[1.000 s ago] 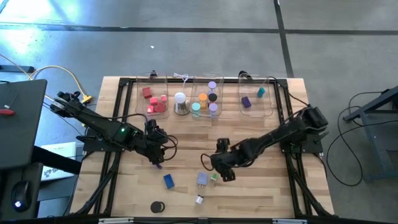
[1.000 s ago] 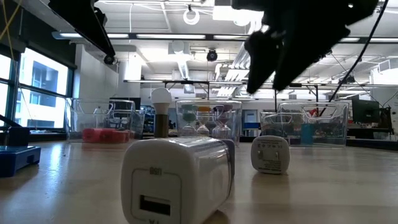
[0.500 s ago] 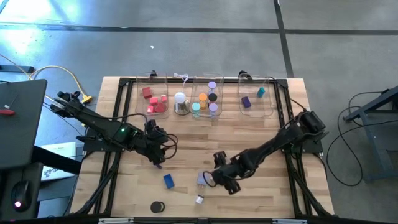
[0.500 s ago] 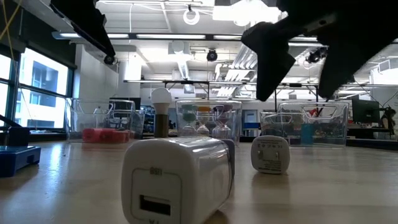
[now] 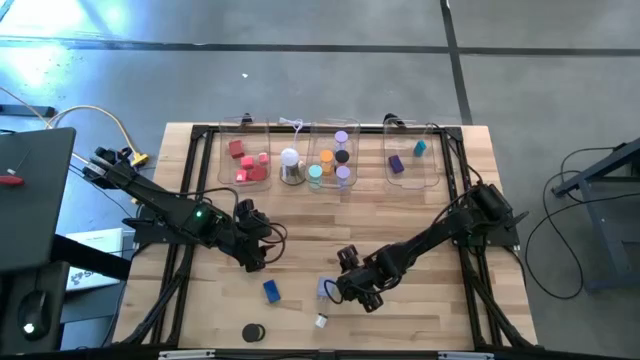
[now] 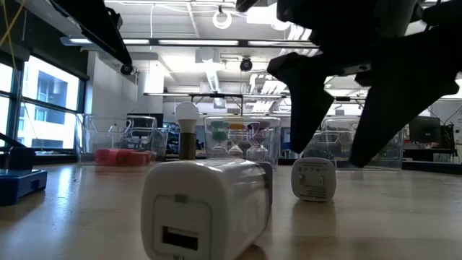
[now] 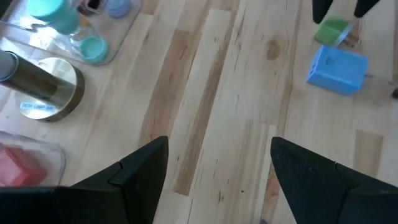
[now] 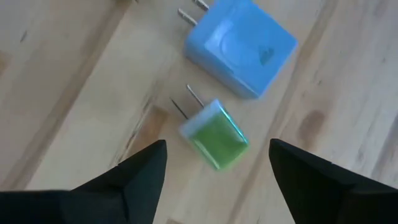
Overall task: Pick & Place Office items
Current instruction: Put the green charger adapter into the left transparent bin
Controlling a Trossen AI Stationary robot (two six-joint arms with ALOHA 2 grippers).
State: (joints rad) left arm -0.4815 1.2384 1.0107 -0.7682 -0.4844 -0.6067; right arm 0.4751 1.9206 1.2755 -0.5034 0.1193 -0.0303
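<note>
The right gripper [image 5: 335, 291] has moved down and toward the near edge of the tabletop [image 5: 400, 215] since a second ago. It now hangs low over two small plugs near the middle of the near edge. Its fingers [image 8: 140, 171] are apart, one on each side of the green plug [image 8: 215, 141], and they are not touching it. The blue plug [image 8: 241, 45] lies just beside the green one, with its metal pins pointing away. The left gripper [image 5: 257, 258] has moved only slightly. It waits above the left half of the tabletop with its fingers [image 7: 140, 168] apart and nothing between them.

Three clear trays stand in a row along the far edge. The left tray [image 5: 225, 150] holds red and pink blocks [image 5: 250, 168]. The middle tray [image 5: 318, 128] holds small round pieces [image 5: 333, 158] in orange, teal, purple and black. A white dome lamp [image 5: 290, 165] on a shiny base stands between the left and middle trays. The right tray [image 5: 432, 160] holds a purple piece [image 5: 396, 163] and a teal piece [image 5: 419, 147].

More things lie loose toward the near edge. A blue block [image 5: 271, 290] lies left of the plugs. A black disc [image 5: 253, 332] sits close to the near edge. A small white charger [image 5: 321, 320] lies just in front of the right gripper.
</note>
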